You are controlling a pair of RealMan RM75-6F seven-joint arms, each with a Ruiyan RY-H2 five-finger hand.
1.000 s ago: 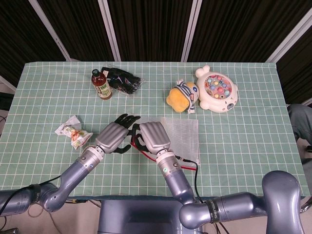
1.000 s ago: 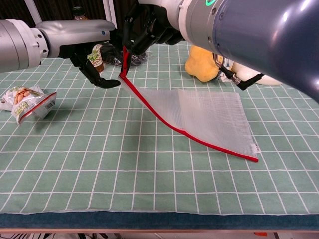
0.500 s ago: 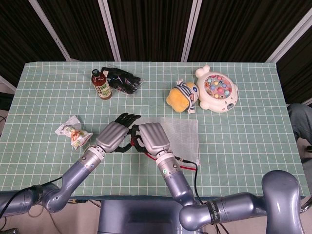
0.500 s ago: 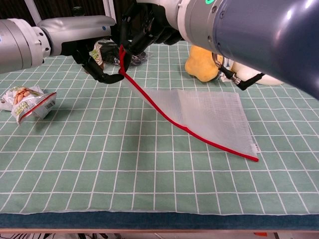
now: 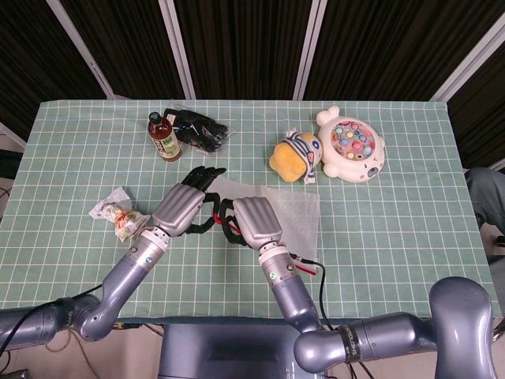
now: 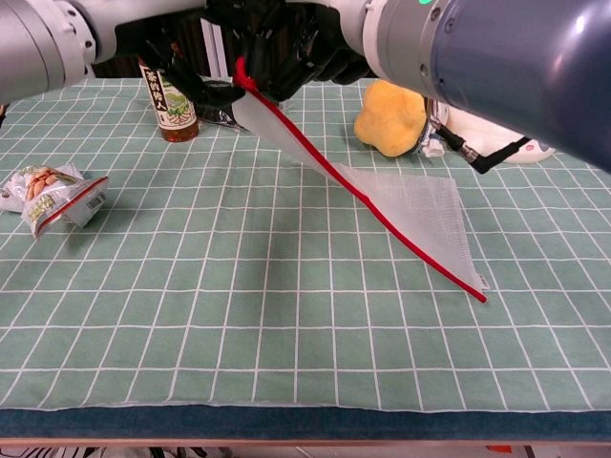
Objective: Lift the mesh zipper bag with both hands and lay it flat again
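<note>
A green cloth with a white grid [image 5: 394, 237] covers the table, and behind its far edge hang dark panels between pale slanted bars [image 5: 177, 47]. Along the far side stand a brown bottle [image 5: 163, 136] and, just right of it, a black bundle in clear wrap [image 5: 201, 130]; further right lie a yellow plush toy [image 5: 296, 156] and, touching it, a white round game toy with coloured dots [image 5: 352, 145]. A snack packet [image 5: 118, 213] lies near the left edge, well apart from the rest.

The mesh zipper bag [image 6: 410, 215], clear with a red zip edge, is tilted at the middle of the table: its left end is raised off the cloth, while its right end rests on the cloth, below the plush toy in the chest view. The left hand [image 5: 183, 208] and the right hand [image 5: 254, 223] meet at the raised left end, side by side. In the chest view the right hand [image 6: 286, 48] has its dark fingers closed on the red edge. The left hand [image 6: 162, 43] is at the same corner; it seems to grip the bag too, though the fingers are partly hidden there.
</note>
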